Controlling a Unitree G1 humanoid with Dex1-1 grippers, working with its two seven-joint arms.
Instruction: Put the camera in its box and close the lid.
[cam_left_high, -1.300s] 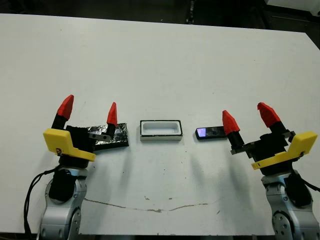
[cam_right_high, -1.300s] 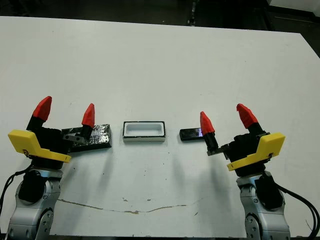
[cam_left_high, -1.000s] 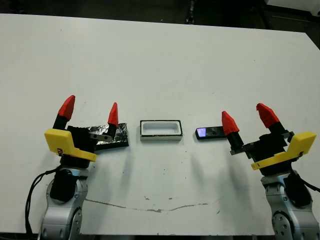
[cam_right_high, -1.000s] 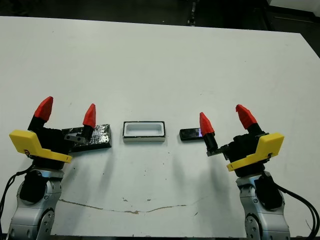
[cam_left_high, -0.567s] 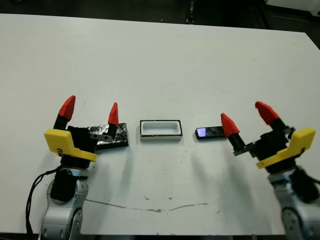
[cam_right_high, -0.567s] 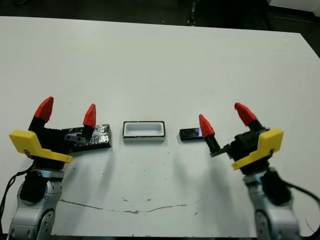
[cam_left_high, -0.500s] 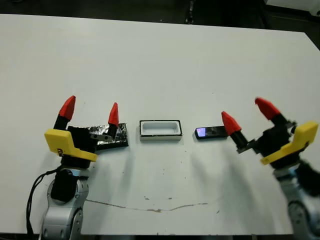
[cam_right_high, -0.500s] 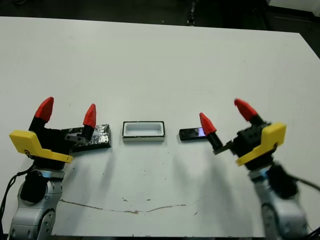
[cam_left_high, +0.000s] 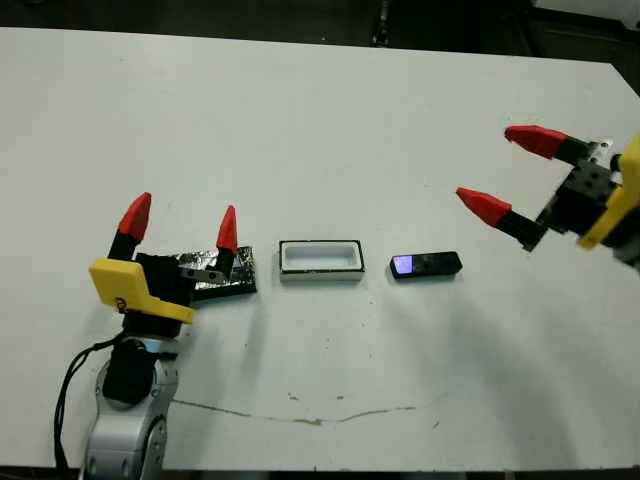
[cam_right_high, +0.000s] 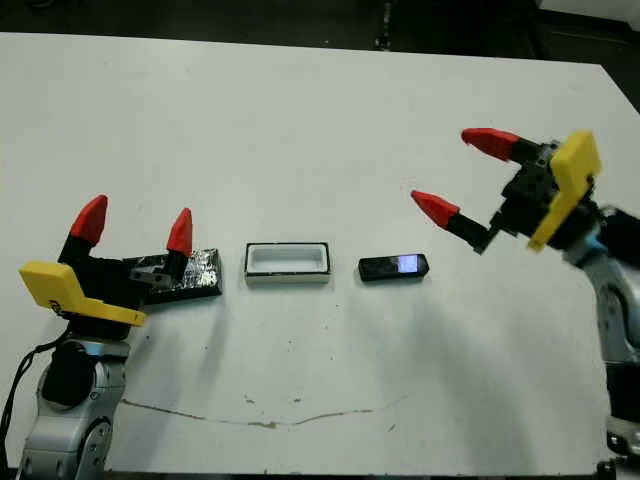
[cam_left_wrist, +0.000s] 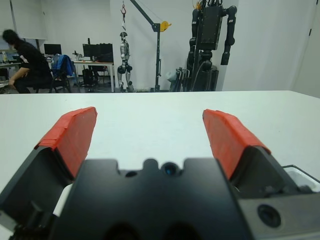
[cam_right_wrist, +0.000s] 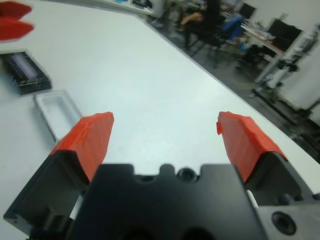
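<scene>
R gripper (cam_left_high: 498, 170) spread, empty, raised; camera (cam_left_high: 426, 265) on table below, toward box (cam_left_high: 321, 260). L gripper (cam_left_high: 180, 218) spread, empty, lid (cam_left_high: 222, 274) beneath palm. Risk: slim glossy camera may skid or tilt if R pinch lands off-centre; misses box.

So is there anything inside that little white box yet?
No. The box is open and only its white floor shows. The camera lies on the table beside it, and the lid lies on its other side, partly hidden behind the left gripper.
</scene>
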